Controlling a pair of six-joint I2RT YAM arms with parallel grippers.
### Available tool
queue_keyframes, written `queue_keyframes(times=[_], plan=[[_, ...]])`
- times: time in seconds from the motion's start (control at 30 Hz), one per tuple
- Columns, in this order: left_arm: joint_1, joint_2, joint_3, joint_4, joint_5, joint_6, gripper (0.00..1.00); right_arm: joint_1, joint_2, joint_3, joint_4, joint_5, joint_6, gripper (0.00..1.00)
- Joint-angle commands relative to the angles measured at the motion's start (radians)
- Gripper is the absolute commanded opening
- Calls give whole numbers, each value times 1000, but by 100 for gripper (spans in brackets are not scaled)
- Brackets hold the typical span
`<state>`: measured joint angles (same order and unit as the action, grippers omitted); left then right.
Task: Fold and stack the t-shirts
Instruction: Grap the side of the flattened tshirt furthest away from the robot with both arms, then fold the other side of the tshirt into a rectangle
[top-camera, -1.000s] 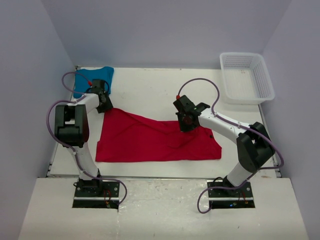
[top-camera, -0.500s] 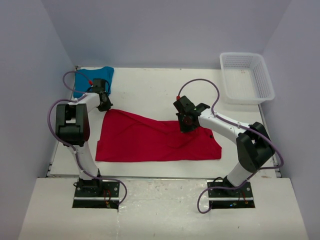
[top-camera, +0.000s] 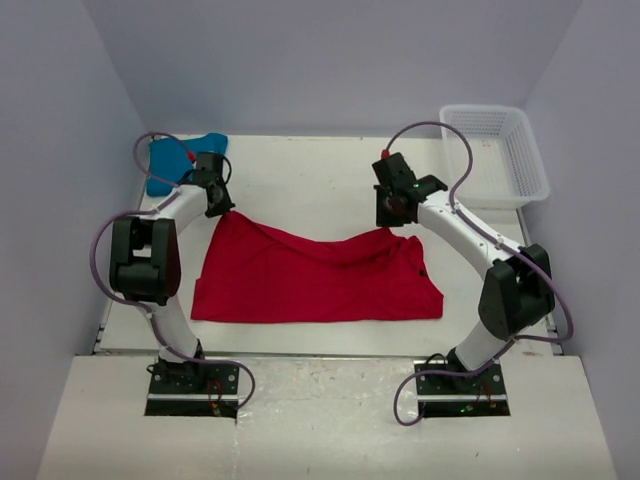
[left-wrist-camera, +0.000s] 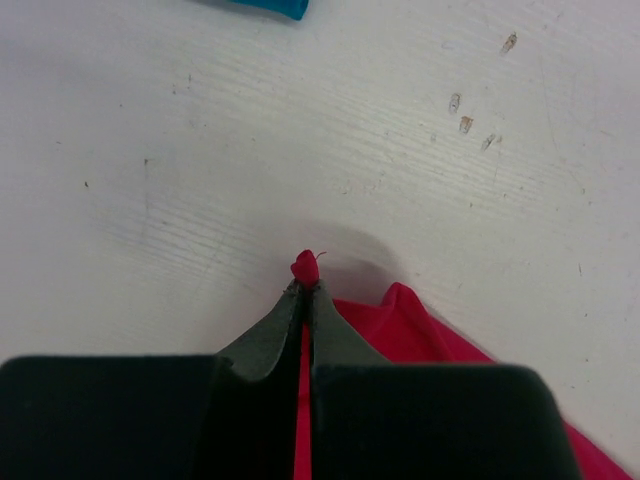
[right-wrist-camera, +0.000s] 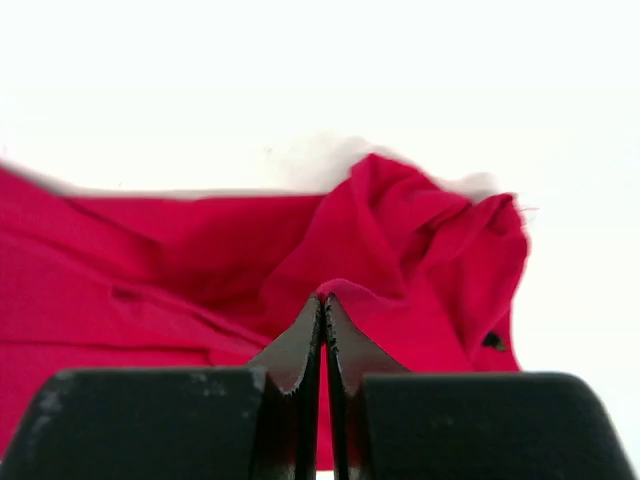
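Red cloth is the work in hand: the bright red soft cloth t-shirt (top-camera: 320, 285) lies spread across the middle of the white tabletop (top-camera: 300, 175), reaching close to its near edge, with its far edge pinched at two places. The left tool (top-camera: 226, 208) is clenched on the shirt's far left corner, and the left wrist view shows a small tuft of red between its tips. The right tool (top-camera: 388, 224) is clenched on a fold of the far right part, where the cloth is drawn up into a rumpled peak. The teal-blue cloth t-shirt (top-camera: 165, 170) sits bunched in the far left corner, and the white plastic mesh basket (top-camera: 495, 150) stands at the far right corner. I judge this to be the opening of the red shirt's fold, or else a straightening pull. Next, the right tool should draw its fold on towards the far side while the left tool stays nearly in place, so the held edge is taut and the right side does not bunch more.
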<state>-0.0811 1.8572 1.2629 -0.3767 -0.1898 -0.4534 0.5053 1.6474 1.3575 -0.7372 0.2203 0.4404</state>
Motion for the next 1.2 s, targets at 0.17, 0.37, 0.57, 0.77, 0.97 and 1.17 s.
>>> queue_keyframes(times=[0.17, 0.37, 0.57, 0.77, 0.97, 1.17], plan=[[3, -56, -11, -2, -91, -10, 0, -83, 31, 147, -39, -12, -66, 0], [4, -107, -30, -8, -163, -24, 0, -114, 74, 273, -71, -15, -83, 0], [6, -145, -63, 4, -186, -39, 0, -157, 98, 389, -99, -38, -114, 0], [7, -165, -65, 12, -188, -51, 0, -183, 167, 534, -134, -88, -152, 0], [7, -142, -33, 12, -175, -39, 0, -215, 227, 615, -137, -111, -170, 0], [9, -92, 10, 15, -178, -28, 0, -270, 284, 698, -140, -170, -189, 0]])
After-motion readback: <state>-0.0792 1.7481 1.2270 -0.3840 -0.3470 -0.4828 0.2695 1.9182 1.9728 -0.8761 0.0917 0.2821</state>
